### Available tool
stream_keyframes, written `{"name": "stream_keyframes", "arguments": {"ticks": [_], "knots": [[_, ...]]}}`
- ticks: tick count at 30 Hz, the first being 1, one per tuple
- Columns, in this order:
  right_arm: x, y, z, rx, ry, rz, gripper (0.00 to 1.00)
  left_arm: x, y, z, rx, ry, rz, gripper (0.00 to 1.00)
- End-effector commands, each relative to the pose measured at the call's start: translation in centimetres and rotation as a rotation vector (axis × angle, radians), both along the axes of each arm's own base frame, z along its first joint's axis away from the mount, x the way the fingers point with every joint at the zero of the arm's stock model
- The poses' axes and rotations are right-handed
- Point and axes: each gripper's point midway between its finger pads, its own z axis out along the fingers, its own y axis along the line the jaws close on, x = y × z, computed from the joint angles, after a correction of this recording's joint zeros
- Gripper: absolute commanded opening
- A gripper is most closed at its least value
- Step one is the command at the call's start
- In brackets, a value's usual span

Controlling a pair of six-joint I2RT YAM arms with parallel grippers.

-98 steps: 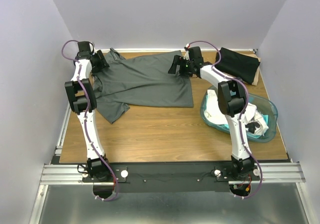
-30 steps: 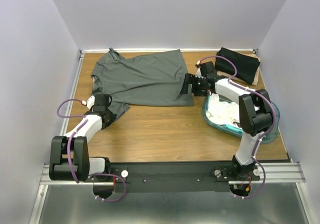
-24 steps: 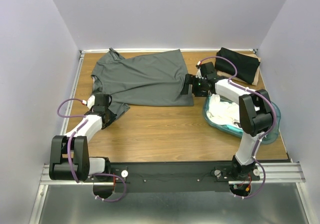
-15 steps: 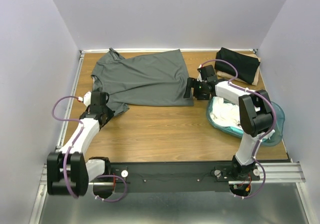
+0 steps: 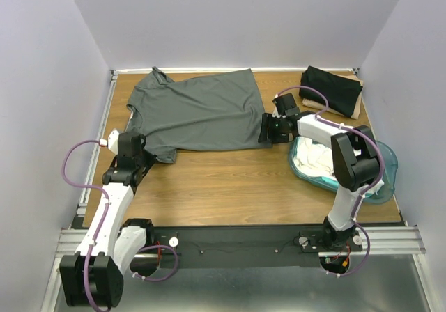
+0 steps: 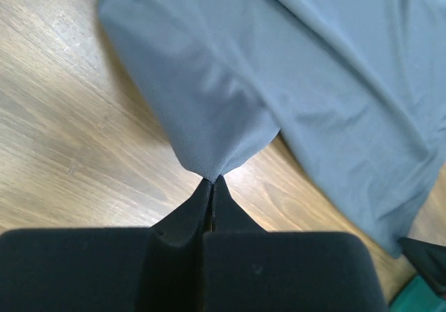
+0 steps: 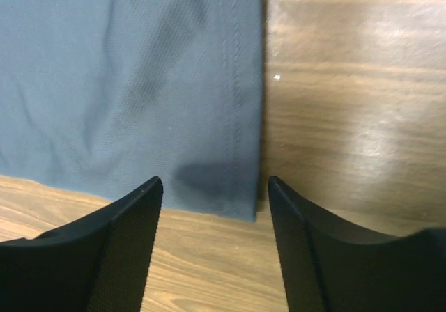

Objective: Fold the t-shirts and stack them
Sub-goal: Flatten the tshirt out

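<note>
A dark grey t-shirt (image 5: 198,110) lies spread flat on the wooden table (image 5: 230,180), collar to the left. My left gripper (image 5: 148,160) is shut on the tip of its near sleeve; in the left wrist view the fabric (image 6: 209,124) bunches to a point at the closed gripper (image 6: 212,180). My right gripper (image 5: 265,129) sits low at the shirt's near right hem corner. In the right wrist view the right gripper (image 7: 214,190) stands open, its fingers (image 7: 129,239) astride the grey t-shirt's hem corner (image 7: 230,186). A folded black t-shirt (image 5: 333,89) lies at the back right.
A teal plastic tub (image 5: 382,169) holding white t-shirts (image 5: 317,157) stands at the right, just beside my right arm. The black shirt rests on a folded tan t-shirt. Walls close in the table on three sides.
My left gripper closed on the sleeve and drew back towards the near left, tugging the sleeve with it. My right gripper slid to the hem corner and its jaws narrowed.
</note>
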Motion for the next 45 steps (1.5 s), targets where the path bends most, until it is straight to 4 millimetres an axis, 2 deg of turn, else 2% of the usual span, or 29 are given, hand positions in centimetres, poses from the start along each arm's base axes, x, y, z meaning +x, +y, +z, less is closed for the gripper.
{"name": "stream_keyframes", "arguments": {"ticks": [1,5,10,14,19,24,28,30,36,45], "knots": [[-2.3,-0.8,-1.5,-0.062,0.081,-0.024,0.66,-0.9,0.4,0.8,-0.012,-0.017,0.039,0.0],[-3.0,-1.5,-1.7,-0.1,0.09,-0.044,0.61,-0.8,0.7,2.1,0.002,-0.043,0.048,0.0],[-3.9,-2.6,-1.9,-0.155,0.12,-0.065,0.51,-0.8,0.9,2.4,0.019,-0.042,0.045,0.0],[-4.5,-3.7,-1.6,-0.191,0.12,-0.088,0.48,-1.0,1.1,2.7,0.032,-0.049,0.045,0.0],[-5.4,-3.6,-2.3,-0.185,0.151,-0.074,0.37,-1.3,1.2,3.1,0.035,-0.072,0.05,0.0],[-4.9,-3.9,-2.7,-0.216,0.144,-0.066,0.33,-1.5,1.2,2.9,0.03,-0.074,0.052,0.0],[-4.0,-4.0,-2.3,-0.229,0.118,-0.055,0.29,-1.6,1.1,2.8,0.031,-0.072,0.05,0.0],[-3.7,-3.7,-2.3,-0.223,0.113,-0.043,0.24,-1.6,1.1,2.7,0.031,-0.072,0.05,0.0],[-3.4,-3.2,-2.6,-0.211,0.121,-0.003,0.0,-1.6,1.3,2.6,0.047,-0.074,0.044,0.0],[-3.8,-3.3,-0.3,-0.199,0.065,0.012,0.0,-1.6,1.3,2.8,0.051,-0.084,0.038,0.0]]}}
